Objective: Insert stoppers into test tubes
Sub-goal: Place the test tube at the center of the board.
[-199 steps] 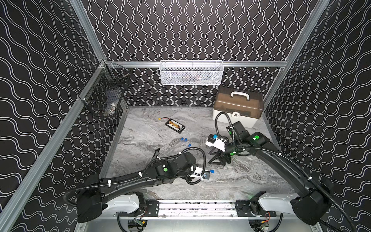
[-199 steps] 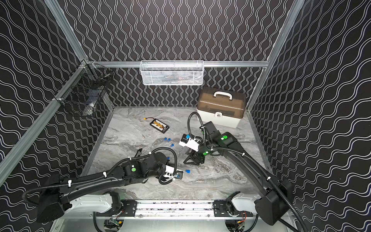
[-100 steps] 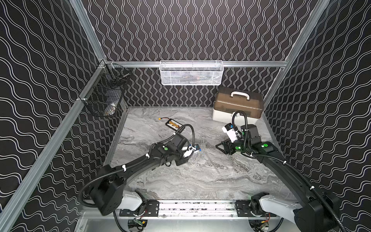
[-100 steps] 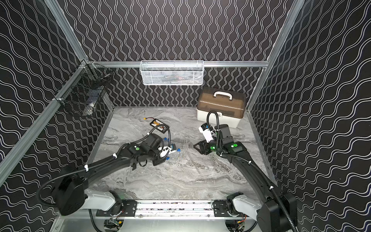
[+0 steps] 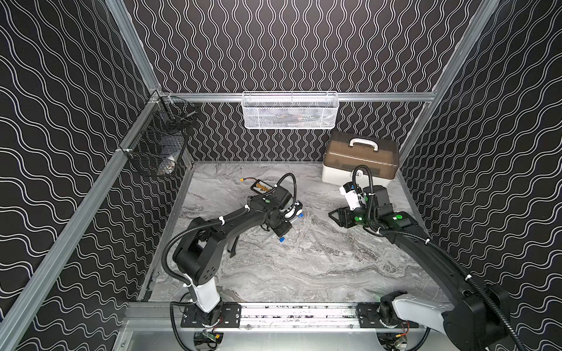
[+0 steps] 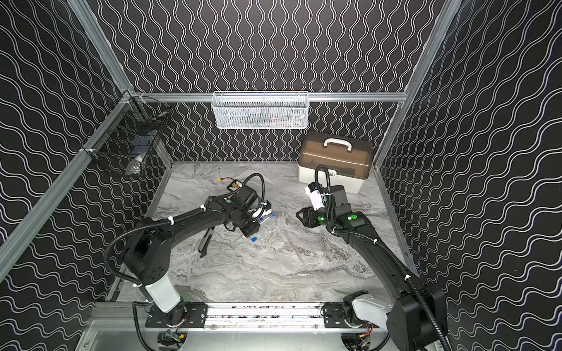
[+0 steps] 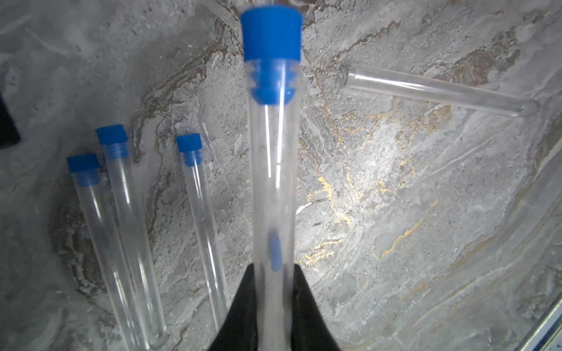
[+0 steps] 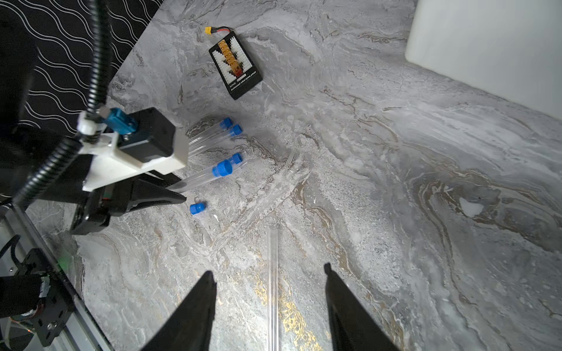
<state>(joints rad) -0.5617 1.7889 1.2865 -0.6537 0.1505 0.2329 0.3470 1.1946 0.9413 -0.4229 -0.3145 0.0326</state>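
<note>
blue-stoppered test tube (image 7: 272, 182) sits clamped in the left gripper (image 7: 273, 269); right gripper (image 8: 268, 270) gapes near a bare tube (image 8: 272, 258).

Slim pickings for reading here. The black charging board (image 8: 235, 68) lying on the marble has two lines of white print along a short edge, past its rows of yellow connectors. It's too small and soft to spell out. In both top views the white wrist-camera housing (image 5: 349, 194) (image 6: 314, 196) on the right arm shows small dark marks, unreadable. Nothing else is legible.
</note>
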